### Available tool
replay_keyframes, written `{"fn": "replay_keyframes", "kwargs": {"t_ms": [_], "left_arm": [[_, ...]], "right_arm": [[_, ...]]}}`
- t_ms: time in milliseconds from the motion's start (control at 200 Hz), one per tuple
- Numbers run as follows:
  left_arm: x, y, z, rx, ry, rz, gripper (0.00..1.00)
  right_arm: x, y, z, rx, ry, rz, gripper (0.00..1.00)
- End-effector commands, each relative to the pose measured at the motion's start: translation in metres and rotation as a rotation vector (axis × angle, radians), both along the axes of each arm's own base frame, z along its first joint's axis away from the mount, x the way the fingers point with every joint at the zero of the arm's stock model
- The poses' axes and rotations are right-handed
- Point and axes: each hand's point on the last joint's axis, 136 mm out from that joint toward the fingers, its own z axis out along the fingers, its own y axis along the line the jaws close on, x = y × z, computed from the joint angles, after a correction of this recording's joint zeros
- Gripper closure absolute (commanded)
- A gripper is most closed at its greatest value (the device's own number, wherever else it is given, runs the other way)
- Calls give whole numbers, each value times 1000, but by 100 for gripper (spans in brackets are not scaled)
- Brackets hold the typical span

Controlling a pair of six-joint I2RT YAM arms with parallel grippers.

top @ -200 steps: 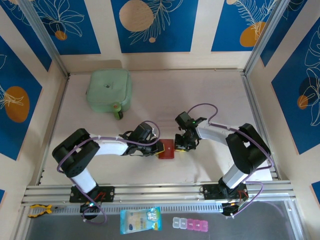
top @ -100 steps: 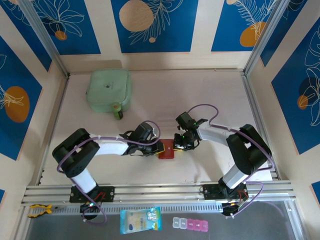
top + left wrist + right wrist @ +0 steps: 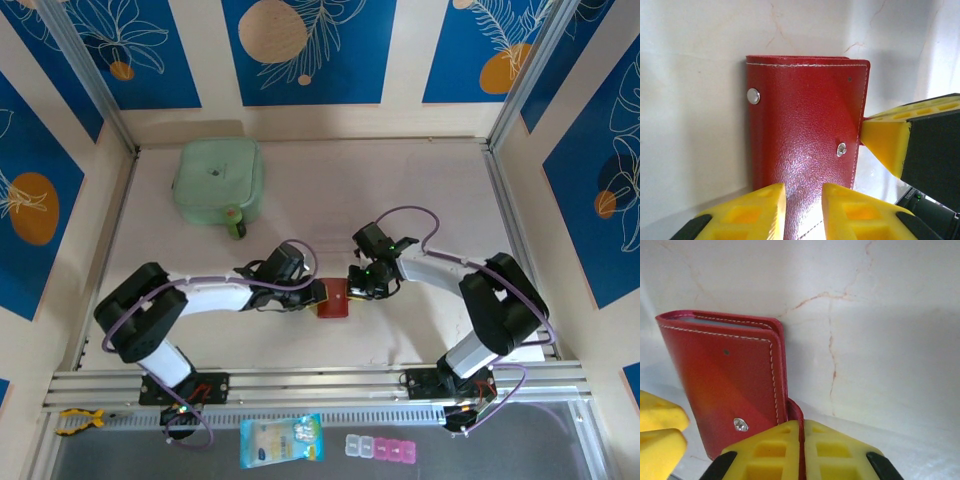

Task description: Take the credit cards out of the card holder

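The card holder (image 3: 333,298) is a small red wallet lying closed and flat on the table between my two grippers. In the left wrist view its grained red cover (image 3: 805,120) shows two metal snaps. My left gripper (image 3: 804,192) stands open by a narrow gap over the holder's near end, with the cover showing between the fingers. My right gripper (image 3: 801,429) is shut on the holder's red closing tab (image 3: 796,412), at the holder's (image 3: 725,380) right edge. In the top view the left gripper (image 3: 315,296) and right gripper (image 3: 358,288) flank the holder. The credit cards are hidden inside.
A pale green pouch (image 3: 220,180) lies at the back left of the table. In front of the near rail sit a blue-and-white packet (image 3: 282,440), a row of pink-and-clear little boxes (image 3: 380,448) and a yellow tool (image 3: 78,420).
My right gripper has closed onto the red tab. My left arm's elbow has swung a little to the left while its gripper stays at the holder.
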Motion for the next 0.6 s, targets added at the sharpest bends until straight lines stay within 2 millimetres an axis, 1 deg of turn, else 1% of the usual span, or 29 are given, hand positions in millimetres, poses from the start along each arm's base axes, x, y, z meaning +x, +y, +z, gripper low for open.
{"fn": "replay_keyframes", "kwargs": {"t_ms": [0, 115, 220, 355, 435, 595], "left_arm": [[8, 7, 19, 34, -70, 0, 72], [13, 17, 28, 52, -108, 6, 68], [18, 31, 34, 58, -141, 30, 63], [24, 49, 39, 54, -168, 72, 60], [26, 59, 38, 62, -167, 88, 59], [27, 73, 35, 42, -147, 113, 59]], "right_arm": [[-3, -5, 12, -7, -9, 21, 94], [-2, -7, 20, -10, -20, 26, 94], [-2, -8, 27, -16, -31, 32, 94], [0, -8, 39, -12, -51, 35, 94], [1, -7, 45, -9, -59, 35, 95], [6, -2, 55, -5, -75, 33, 94]]}}
